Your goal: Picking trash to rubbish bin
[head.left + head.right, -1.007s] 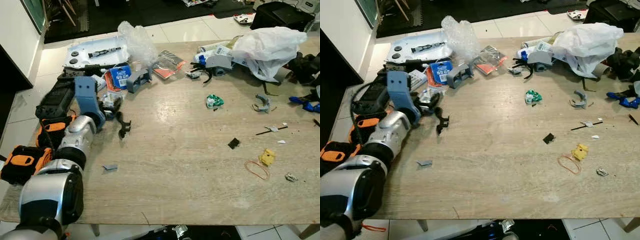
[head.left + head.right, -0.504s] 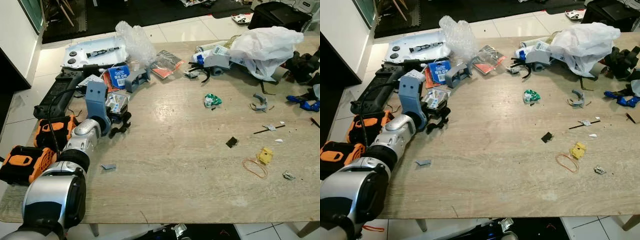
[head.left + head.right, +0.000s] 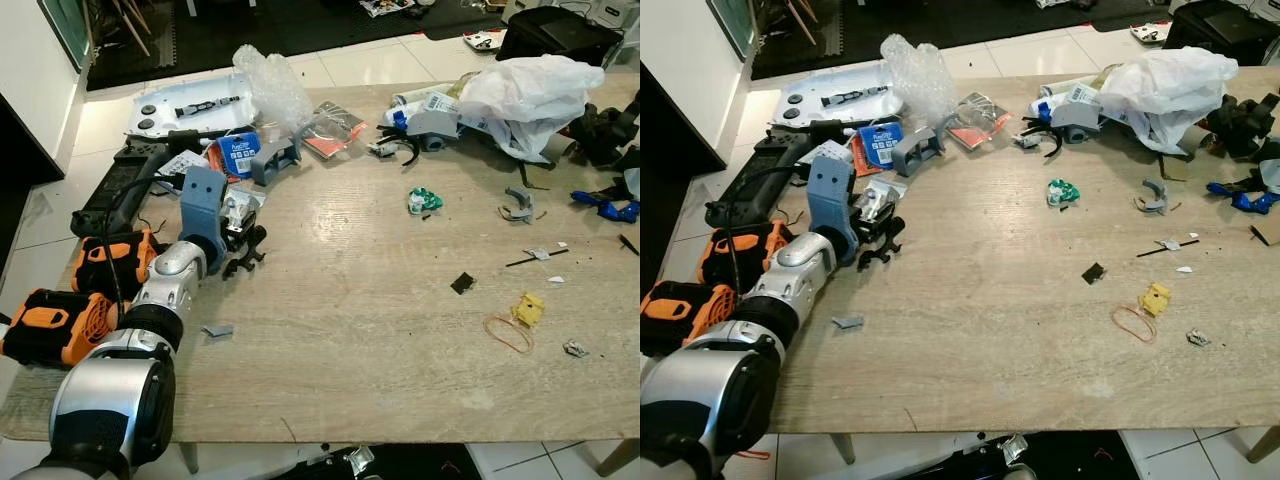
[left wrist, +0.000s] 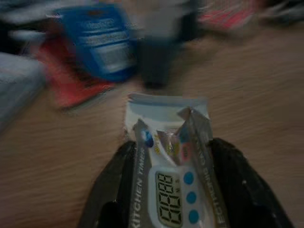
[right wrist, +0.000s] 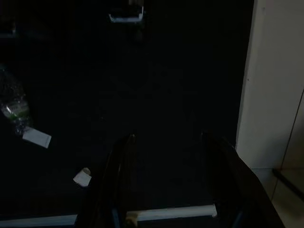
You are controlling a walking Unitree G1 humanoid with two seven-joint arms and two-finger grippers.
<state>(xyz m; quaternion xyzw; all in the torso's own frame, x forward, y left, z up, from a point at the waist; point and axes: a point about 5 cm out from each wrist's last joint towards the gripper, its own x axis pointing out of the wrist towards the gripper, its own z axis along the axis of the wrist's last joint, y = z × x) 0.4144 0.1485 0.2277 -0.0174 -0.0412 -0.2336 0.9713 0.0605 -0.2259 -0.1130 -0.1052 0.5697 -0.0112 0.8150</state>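
I'm looking down at a long wooden table (image 3: 380, 330) on a tiled floor, littered from end to end with scraps and gear.

My left gripper (image 3: 243, 237) sits low over the table's left part, and in the left wrist view its two black fingers (image 4: 111, 185) are closed on a kitchen timer packet (image 4: 171, 166), a torn, crumpled white wrapper with a digital display printed on it. So that piece of trash is in hand, held just above the wood. Just beyond it lie a blue packet (image 3: 240, 153) on red card, a grey plastic clip (image 3: 277, 160), a wad of bubble wrap (image 3: 272, 85) and a red-and-black sachet (image 3: 333, 128). To my left at the table edge are a black case (image 3: 112, 190) and orange-and-black tools (image 3: 55, 325). Further right I see a green crumpled wrapper (image 3: 427, 201), a small black chip (image 3: 463, 284), a yellow scrap (image 3: 529, 309) beside a rubber band (image 3: 510, 336), and a white plastic bag (image 3: 530, 88) at the far right.

My right gripper (image 5: 168, 190) hangs idle in the dark with its fingers apart, over a shadowed floor.

I judge the pick as done. No rubbish bin is visible to me, so the next move calls for lifting the packet clear, turning away to find the bin, and keeping the grip firm on that thin wrapper.
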